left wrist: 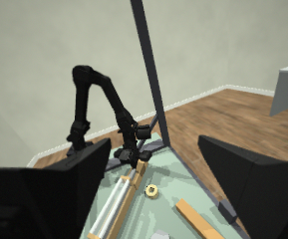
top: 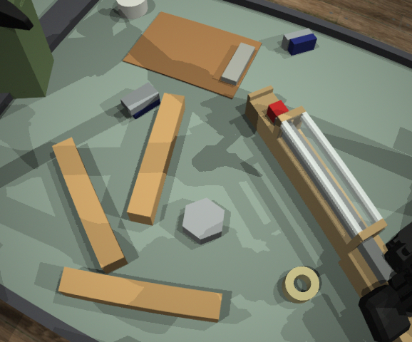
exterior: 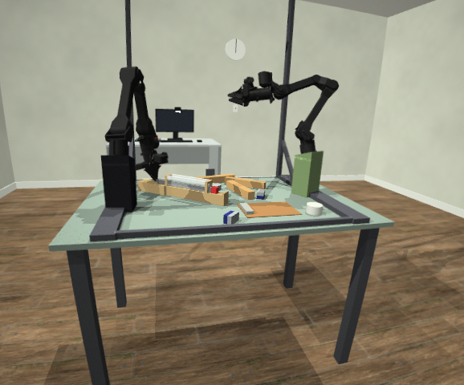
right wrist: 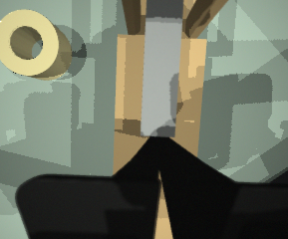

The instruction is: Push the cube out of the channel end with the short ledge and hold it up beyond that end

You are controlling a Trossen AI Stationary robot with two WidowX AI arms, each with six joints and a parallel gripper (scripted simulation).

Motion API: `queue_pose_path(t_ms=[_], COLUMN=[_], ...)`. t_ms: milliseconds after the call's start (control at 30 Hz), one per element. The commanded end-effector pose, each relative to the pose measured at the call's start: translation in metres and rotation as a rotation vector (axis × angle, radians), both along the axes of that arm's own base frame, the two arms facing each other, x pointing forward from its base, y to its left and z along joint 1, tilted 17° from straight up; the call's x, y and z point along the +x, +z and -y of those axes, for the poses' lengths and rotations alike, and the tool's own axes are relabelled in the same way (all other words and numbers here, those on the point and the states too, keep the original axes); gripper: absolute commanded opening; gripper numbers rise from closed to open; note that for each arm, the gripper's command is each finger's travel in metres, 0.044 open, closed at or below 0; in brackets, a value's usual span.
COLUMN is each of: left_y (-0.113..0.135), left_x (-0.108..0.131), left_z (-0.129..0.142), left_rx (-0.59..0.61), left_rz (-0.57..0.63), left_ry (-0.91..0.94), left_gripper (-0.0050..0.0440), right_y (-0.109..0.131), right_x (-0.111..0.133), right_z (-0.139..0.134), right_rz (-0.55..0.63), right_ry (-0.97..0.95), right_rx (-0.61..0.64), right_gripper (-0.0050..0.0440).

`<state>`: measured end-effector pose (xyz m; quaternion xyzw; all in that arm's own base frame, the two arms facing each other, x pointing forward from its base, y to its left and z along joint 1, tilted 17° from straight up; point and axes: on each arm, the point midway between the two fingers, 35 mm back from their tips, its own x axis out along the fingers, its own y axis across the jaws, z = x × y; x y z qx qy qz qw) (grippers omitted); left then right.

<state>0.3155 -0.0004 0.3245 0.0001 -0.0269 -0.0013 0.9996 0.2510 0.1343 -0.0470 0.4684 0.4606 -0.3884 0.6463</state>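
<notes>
The red cube point(top: 276, 109) sits on the short ledge of the wooden channel point(top: 320, 172), just outside the clear roof and short of the raised lip point(top: 259, 96). It also shows in the exterior view point(exterior: 214, 189). A grey rod point(top: 376, 257) lies in the channel's other end and reaches inward. My right gripper point(right wrist: 157, 139) is shut, with its fingertips at the rod's outer end point(right wrist: 158, 75), outside the channel. My left gripper point(exterior: 236, 97) is open and empty, high in the air, far from the cube. Its wide fingers frame the left wrist view point(left wrist: 153, 189).
A cream ring point(top: 301, 283) lies beside the channel near my right gripper. A grey hexagon point(top: 202, 219) and three wooden planks point(top: 156, 158) lie left of it. A brown mat point(top: 193, 51) with a grey block lies beyond the lip. A green box point(top: 13, 51) stands at the far left.
</notes>
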Motion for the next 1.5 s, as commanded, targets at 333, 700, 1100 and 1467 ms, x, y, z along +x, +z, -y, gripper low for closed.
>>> queue_pose_path(t_ms=[333,700,1100,1467], left_y=[0.006,0.006,0.006,0.006], left_x=[-0.002,-0.002,-0.002,-0.002], left_z=[0.000,0.000,0.000,0.000], left_rx=[0.003,0.003,0.003,0.003], left_rz=[0.018,0.018,0.018,0.018], left_ry=[0.001,0.001,0.001,0.001], left_gripper=[0.0400,0.0400,0.0400,0.0400], right_y=[0.003,0.010,0.040,0.078], right_x=[0.007,0.005,-0.001,-0.010], right_z=[0.013,0.009,0.005,0.001], right_rz=[0.016,0.020,0.028,0.028], right_ry=[-0.003,0.000,-0.001,-0.003], right_rx=[0.005,0.008,0.015,0.016], right_gripper=[0.0000,0.0000,0.0000,0.0000])
